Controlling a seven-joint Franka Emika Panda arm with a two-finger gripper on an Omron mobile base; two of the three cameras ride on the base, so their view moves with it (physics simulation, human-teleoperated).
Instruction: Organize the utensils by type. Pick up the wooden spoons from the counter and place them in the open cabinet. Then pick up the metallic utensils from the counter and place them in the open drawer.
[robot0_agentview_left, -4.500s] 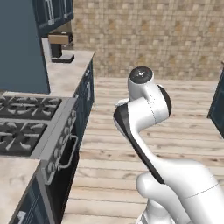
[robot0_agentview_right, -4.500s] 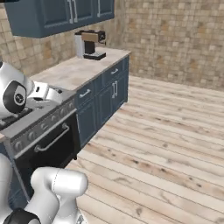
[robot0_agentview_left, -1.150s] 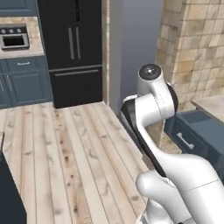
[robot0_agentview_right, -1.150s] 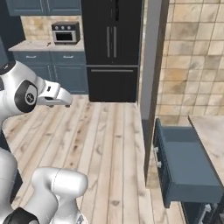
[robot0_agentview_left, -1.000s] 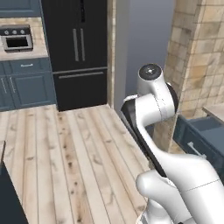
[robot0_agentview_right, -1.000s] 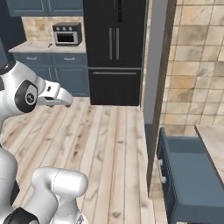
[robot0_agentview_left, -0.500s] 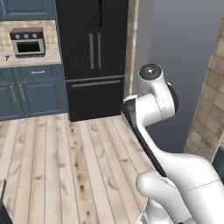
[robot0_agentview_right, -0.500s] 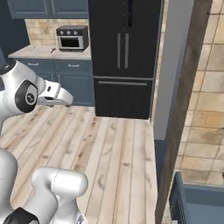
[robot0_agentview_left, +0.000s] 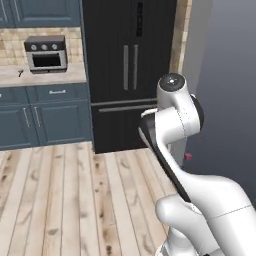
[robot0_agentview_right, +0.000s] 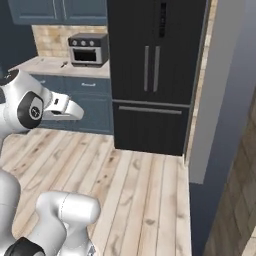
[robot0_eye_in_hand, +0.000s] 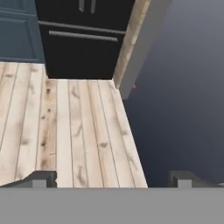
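Down at the hand, the gripper (robot0_eye_in_hand: 111, 177) is spread wide with nothing in it, just hovering over plank floor (robot0_eye_in_hand: 65, 127). Past that is the black fridge (robot0_agentview_left: 129, 70), and way back left the counter (robot0_agentview_left: 42, 76) with the toaster oven (robot0_agentview_left: 46, 53) and one tiny dark utensil (robot0_agentview_left: 20, 73). Big risk imo: parking the base short of that counter, so every reach misses or clips the cabinets.

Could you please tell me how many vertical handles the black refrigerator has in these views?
2: the two slim silver vertical handles sit side by side at the middle of the black refrigerator, above a horizontal bar handle on its lower drawer. None seem hidden.
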